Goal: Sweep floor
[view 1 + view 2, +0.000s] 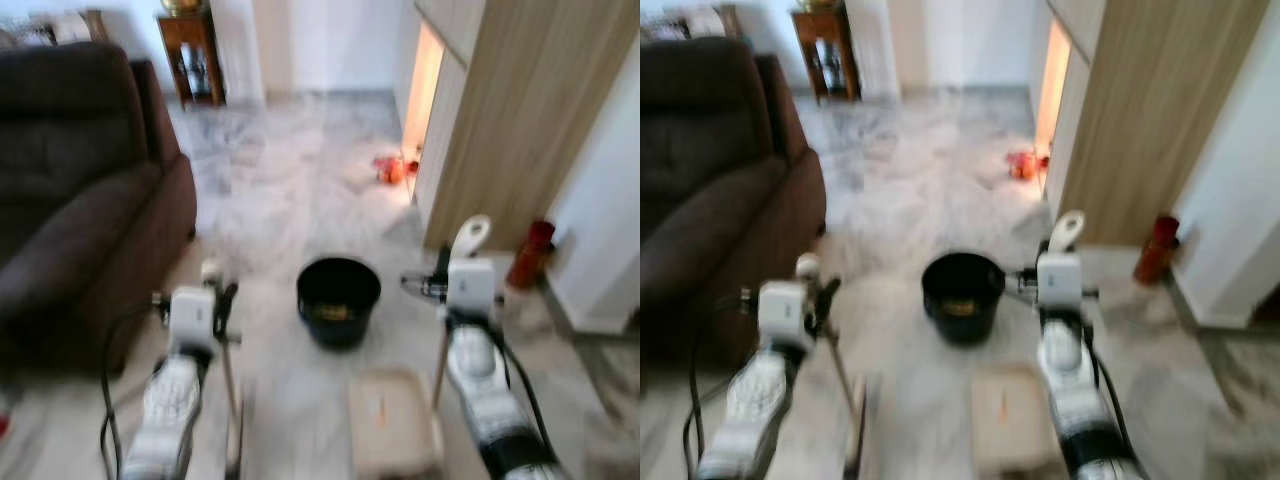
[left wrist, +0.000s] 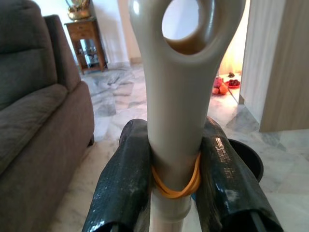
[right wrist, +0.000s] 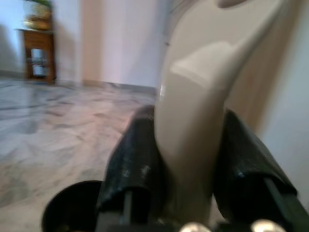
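The left gripper [image 2: 174,193] gripped the broom handle [image 2: 178,96] just below its hanging loop, and the right gripper [image 3: 190,179] clamped the dustpan handle [image 3: 198,111]; the dustpan [image 1: 392,420] sat near, right of centre, before the black bucket [image 1: 338,298]. Both handles looked light, stiff and smooth, best gripped high

We see the bucket [image 1: 338,298] mid-floor: sofa [image 1: 80,200] to its left, dustpan [image 1: 392,423] before it, wooden cabinet [image 1: 520,120] right behind.
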`<state>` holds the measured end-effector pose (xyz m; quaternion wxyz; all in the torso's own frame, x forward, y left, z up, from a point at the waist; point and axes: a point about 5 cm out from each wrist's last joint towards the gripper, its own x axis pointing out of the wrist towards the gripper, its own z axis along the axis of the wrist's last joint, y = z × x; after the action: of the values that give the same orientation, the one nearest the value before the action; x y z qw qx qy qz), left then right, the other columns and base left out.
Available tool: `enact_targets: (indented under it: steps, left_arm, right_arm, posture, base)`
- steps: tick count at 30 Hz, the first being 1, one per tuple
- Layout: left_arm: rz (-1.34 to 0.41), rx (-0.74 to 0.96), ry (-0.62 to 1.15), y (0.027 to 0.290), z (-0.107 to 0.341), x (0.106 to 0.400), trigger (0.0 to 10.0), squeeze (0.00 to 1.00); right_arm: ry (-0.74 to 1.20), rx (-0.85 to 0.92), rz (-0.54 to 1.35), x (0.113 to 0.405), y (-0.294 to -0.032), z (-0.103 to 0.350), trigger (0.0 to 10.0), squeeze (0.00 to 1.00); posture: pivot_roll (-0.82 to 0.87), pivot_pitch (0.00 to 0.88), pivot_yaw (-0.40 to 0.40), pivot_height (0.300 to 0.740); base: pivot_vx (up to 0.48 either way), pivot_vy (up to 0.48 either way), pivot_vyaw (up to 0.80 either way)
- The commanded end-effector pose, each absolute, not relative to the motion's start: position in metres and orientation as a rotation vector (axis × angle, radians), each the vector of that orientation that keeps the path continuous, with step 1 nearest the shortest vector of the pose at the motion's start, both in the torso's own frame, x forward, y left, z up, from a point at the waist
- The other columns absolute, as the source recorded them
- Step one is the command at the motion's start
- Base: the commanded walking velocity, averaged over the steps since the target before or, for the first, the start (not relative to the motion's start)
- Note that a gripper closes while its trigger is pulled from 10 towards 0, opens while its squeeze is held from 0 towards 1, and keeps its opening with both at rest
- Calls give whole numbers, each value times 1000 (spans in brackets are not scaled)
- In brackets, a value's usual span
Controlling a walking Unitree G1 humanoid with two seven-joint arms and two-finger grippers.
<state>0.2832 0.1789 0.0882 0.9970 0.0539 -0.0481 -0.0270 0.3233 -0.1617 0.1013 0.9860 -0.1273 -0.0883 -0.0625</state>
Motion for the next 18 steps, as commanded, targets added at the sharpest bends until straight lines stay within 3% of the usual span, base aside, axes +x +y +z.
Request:
enact_targets:
  steps: [1,18]
  left_arm:
    - [-74,113,-150,173,100,288,10000,0]
    - [-85,147,-134,171,98,291,10000,0]
  right_arm:
    - [-210,-262,-138,327,-166,110,10000,0]
    - [-188,-266,-132,328,-165,107,10000,0]
  posture:
    - [131,0,9,740]
    - [125,0,10,740]
  base:
    - [0,0,-800]
    - [0,0,-800]
